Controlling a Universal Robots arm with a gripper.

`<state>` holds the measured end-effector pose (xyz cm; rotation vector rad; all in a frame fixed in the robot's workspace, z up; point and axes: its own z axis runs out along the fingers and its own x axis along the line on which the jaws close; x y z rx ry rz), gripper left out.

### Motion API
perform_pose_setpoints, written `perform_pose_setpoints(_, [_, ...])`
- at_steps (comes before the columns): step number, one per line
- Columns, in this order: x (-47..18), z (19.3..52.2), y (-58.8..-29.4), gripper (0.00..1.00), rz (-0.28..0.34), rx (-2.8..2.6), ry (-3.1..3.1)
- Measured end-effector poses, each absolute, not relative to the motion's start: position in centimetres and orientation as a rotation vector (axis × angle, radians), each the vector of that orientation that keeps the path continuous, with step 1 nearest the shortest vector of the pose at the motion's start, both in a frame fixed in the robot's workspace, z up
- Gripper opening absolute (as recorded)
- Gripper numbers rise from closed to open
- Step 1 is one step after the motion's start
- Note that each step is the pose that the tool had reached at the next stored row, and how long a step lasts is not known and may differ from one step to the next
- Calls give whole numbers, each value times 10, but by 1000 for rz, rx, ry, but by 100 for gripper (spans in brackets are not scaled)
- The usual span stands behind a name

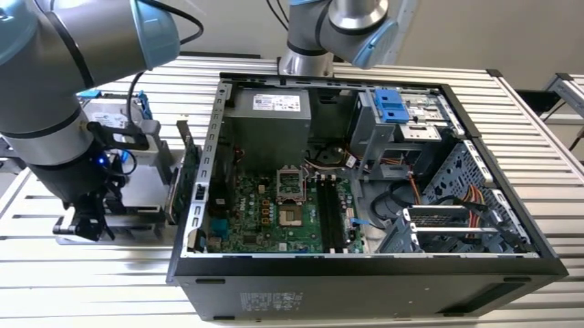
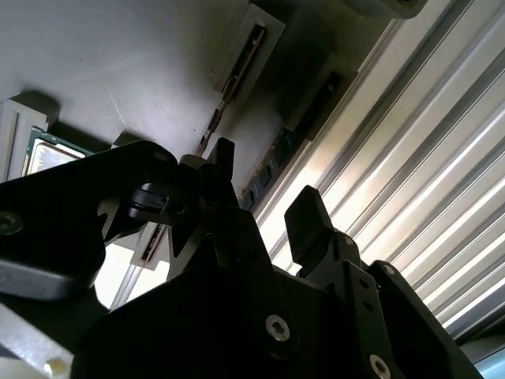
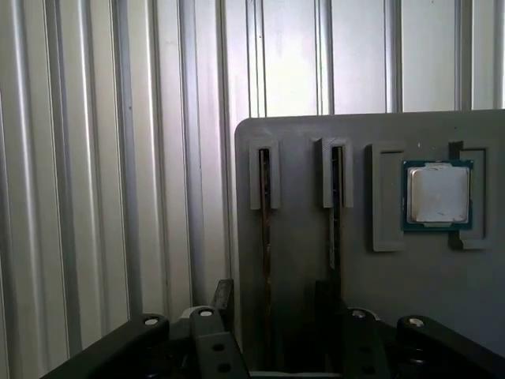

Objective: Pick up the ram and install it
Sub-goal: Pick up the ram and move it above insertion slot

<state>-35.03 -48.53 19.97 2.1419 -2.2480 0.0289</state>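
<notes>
You're on the pick: the end effector (image 2: 267, 180) hangs with its jaws apart, straddling the ram (image 2: 278, 167), which stands on edge in the outer slot of the grey holder (image 3: 300, 158), at the exterior view's left beside the open case (image 1: 365, 287). Nothing is clamped yet; I'd say a square, centred close is what this calls for. Mind the second stick (image 3: 334, 213) just beside, the processor chip (image 3: 436, 195) beyond it
</notes>
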Motion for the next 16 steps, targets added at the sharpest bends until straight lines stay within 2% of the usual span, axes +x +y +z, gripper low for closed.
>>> perform_pose_setpoints(16, [-350, 193, -485, 100, 29, 2159, -2232])
